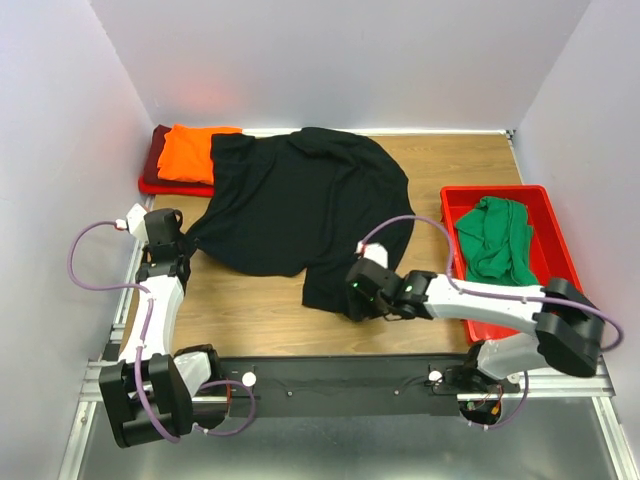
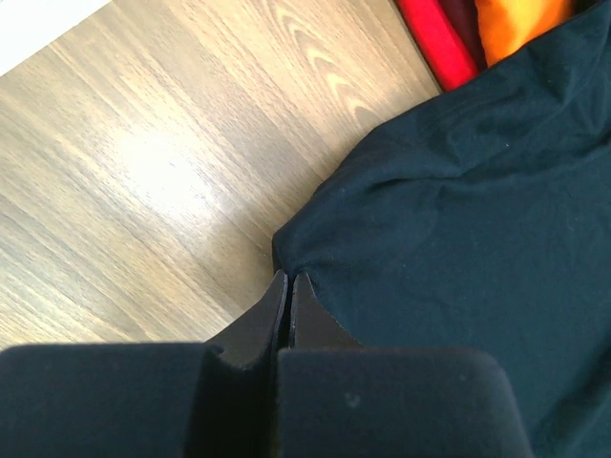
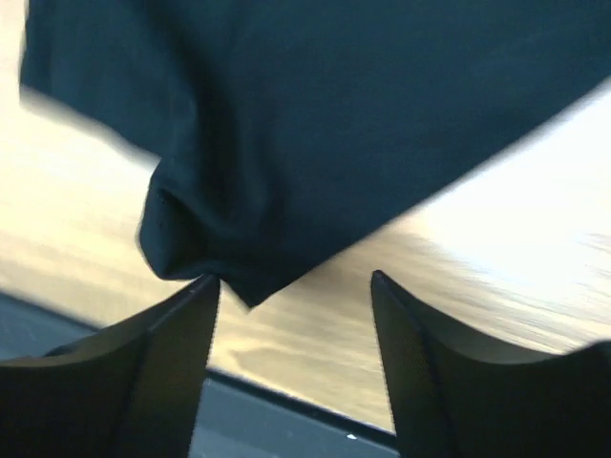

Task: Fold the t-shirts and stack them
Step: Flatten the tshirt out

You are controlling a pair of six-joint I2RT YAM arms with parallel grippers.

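Where the red bin sits at the right of the top view, a crumpled green t-shirt lies in it, and the right arm cuts off the bin's near edge. Spread over the table at centre, the black t-shirt overlaps the orange t-shirt at upper left, which hides most of the dark red t-shirt beneath. The left gripper is clenched on the black t-shirt's left corner. The right gripper stands released beside its lower sleeve corner, and that wrist view is blurred.
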